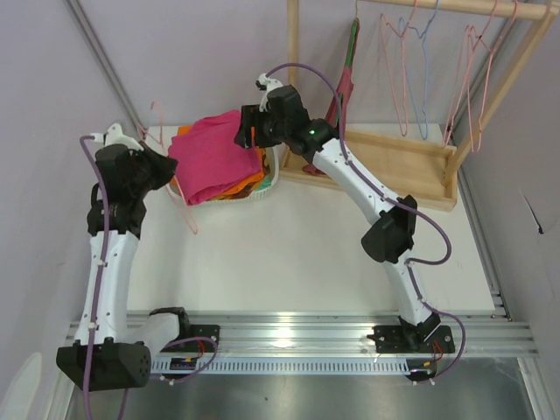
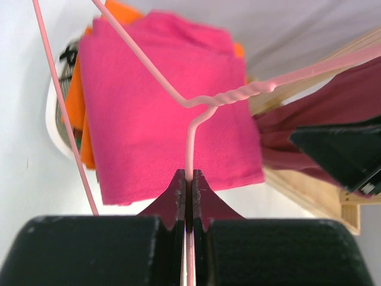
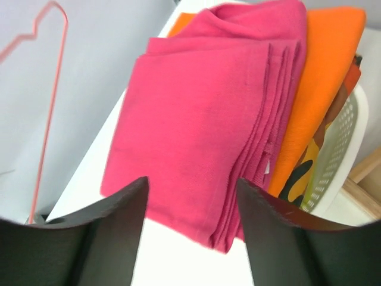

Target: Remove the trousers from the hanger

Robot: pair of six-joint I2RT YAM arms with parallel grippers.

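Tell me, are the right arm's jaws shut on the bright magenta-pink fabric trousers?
No, the right arm's jaws stand wide apart, and the bright magenta-pink fabric trousers lie folded beyond them with nothing pinched.

Trousers (image 1: 210,156) atop folded cloth (image 3: 321,71) in basket (image 3: 339,149); hanger (image 2: 229,97) at basket's left; rack (image 1: 411,166) right.

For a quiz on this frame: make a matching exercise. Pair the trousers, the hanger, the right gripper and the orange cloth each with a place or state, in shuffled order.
Things
1. trousers
2. hanger
3. right gripper
4. orange cloth

Place or state
a. clamped in the shut left gripper
b. open, fingers apart over the basket
c. folded, topmost on the basket
d. partly beneath the trousers

Pairs: 1-c, 2-a, 3-b, 4-d
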